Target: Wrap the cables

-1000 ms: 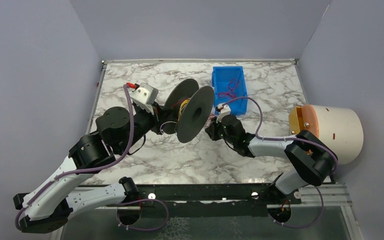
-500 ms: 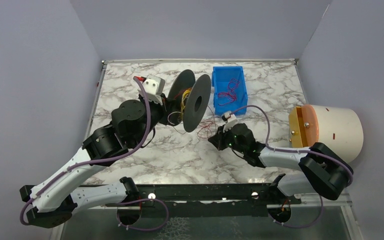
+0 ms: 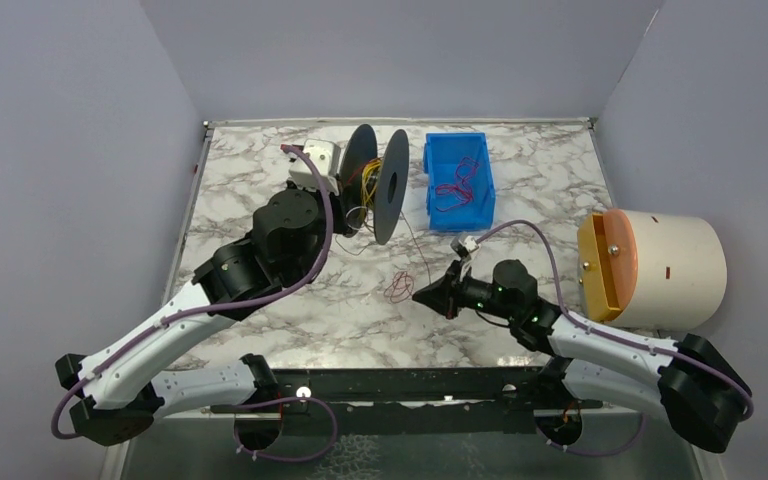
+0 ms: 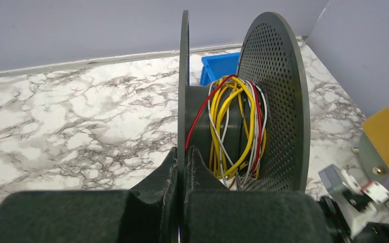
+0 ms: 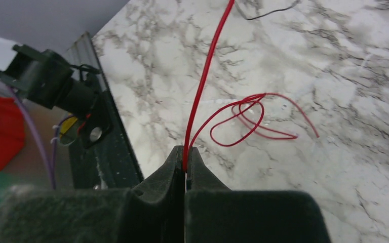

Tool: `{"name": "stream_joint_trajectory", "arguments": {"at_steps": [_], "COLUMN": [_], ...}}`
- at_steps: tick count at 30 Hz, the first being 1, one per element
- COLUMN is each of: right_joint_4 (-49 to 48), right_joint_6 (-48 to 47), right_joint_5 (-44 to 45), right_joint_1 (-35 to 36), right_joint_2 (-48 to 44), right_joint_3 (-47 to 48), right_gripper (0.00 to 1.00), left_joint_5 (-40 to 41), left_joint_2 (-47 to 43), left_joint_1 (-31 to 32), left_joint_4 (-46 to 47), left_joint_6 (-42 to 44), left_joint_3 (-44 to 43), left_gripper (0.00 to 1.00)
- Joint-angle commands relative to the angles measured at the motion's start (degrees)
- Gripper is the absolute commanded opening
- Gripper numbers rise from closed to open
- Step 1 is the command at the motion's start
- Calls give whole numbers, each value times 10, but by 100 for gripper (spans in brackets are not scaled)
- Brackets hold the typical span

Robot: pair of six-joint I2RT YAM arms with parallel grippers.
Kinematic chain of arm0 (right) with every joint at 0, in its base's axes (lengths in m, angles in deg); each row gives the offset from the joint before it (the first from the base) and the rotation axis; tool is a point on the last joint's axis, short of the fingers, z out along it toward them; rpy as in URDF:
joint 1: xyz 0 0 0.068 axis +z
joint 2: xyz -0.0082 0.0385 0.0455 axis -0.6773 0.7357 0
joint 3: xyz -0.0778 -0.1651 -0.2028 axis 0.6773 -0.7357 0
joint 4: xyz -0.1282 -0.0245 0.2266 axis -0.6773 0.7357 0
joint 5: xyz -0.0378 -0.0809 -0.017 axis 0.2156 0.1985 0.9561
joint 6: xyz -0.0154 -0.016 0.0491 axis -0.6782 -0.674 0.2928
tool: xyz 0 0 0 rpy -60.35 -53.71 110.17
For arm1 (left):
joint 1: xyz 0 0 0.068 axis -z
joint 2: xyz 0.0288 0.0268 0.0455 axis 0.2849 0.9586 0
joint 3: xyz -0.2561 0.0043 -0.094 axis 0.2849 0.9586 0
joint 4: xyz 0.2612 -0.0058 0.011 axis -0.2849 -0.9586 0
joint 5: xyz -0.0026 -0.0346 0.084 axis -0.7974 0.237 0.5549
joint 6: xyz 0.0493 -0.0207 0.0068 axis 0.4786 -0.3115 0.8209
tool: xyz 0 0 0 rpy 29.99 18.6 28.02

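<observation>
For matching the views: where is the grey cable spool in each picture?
Top external: spool at upper centre, left of the blue bin.
Left wrist: spool fills the centre, one flange clamped in the left gripper.
Right wrist: not in it; the right gripper pinches a red wire.
Shared landmark: the marble tabletop, in all three.
</observation>
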Motion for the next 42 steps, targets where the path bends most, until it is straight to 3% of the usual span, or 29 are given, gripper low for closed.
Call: {"name": "stream_joint_trajectory", "arguments": {"at_steps": [1, 8, 18, 30, 42], "right_joint_4": [73, 191, 345, 571, 643], "right_joint_6": [-12, -38, -89, -211, -294], "right_joint_5": [-66, -88, -98, 72, 202], "right_joint_1": [26, 76, 117, 116, 116], "right_joint_2": [-50, -96, -85, -6, 57], "right_joint_3": [28, 92, 256, 429, 499], "right_gripper": [1, 1, 1, 1, 1], "left_joint_5": [61, 77, 90, 19, -81], "left_joint_2": [14, 58, 118, 114, 60], "left_joint_1": [-1, -3, -9, -9, -9], "left_joint_4": [96, 107, 80, 24, -28], "left_joint_6": [2, 6, 7, 38, 106], "left_joint_3": [0, 16, 47, 92, 133], "left_gripper": [0, 0, 0, 0, 0]}}
